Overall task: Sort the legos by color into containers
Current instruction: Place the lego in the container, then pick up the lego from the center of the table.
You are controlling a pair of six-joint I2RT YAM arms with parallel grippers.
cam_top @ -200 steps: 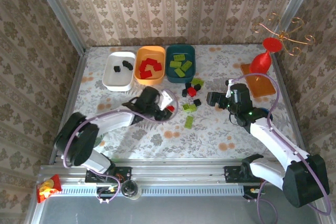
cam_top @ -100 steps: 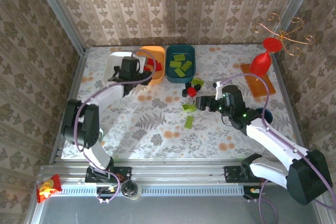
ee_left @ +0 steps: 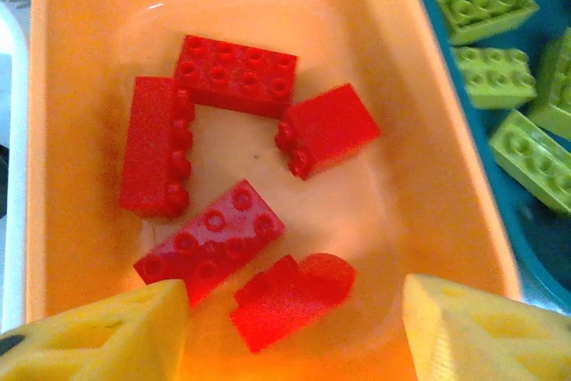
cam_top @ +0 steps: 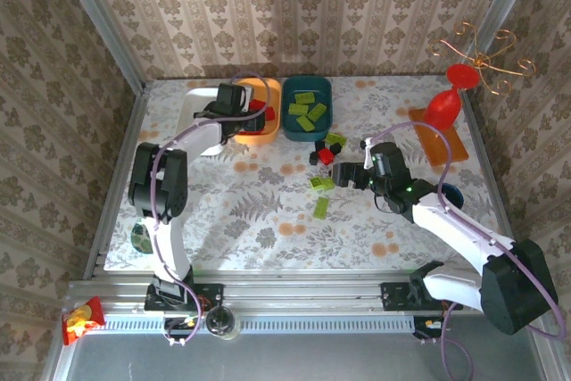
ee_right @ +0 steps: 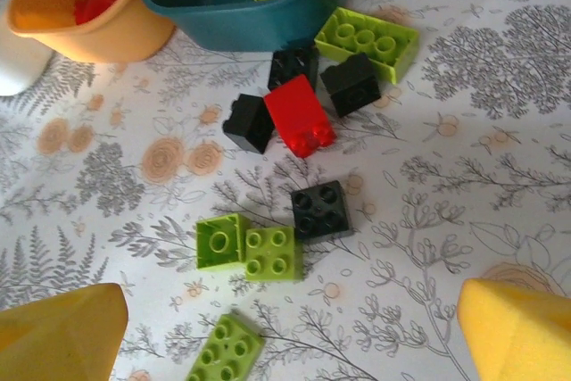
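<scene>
Spreading across the top view, the table point(cam_top: 268, 220) wears a flowered cloth. Both arms reach over it: the left one stretches toward 11 o'clock, the right one bends in from 4 o'clock toward the middle.

Three trays stand touching in a row at the far edge, from 11 to 12 o'clock: white point(cam_top: 189, 136), orange point(cam_top: 263, 138) and teal point(cam_top: 308, 136).

The left gripper point(cam_top: 239, 106) hangs over the orange tray point(ee_left: 428, 176). Its jaws are released, the yellow pads point(ee_left: 107, 332) standing apart with nothing clamped between them. The right gripper point(cam_top: 346, 174) hovers at about 3 o'clock from the table's centre, jaws spread wide and holding nothing, its pads point(ee_right: 53, 332) framing the loose bricks.

Five red bricks point(ee_left: 236, 73) lie in the orange tray, one of them blurred at 6 o'clock beneath the left jaws. Lime bricks point(cam_top: 308, 109) lie in the teal tray point(ee_left: 549, 247).

Loose legos sit on the cloth just in front of the teal tray, around 1 o'clock from centre. An oblong lime brick point(ee_right: 368, 42) lies nearest that tray. Beside it a red brick point(ee_right: 301, 115) touches a black cube point(ee_right: 249, 122), with two more black cubes point(ee_right: 354, 82) close by. Nearer the arms lie a black square point(ee_right: 321, 210), a lime pair point(ee_right: 248, 247) just beside it, and one more lime oblong point(ee_right: 223, 345).
</scene>
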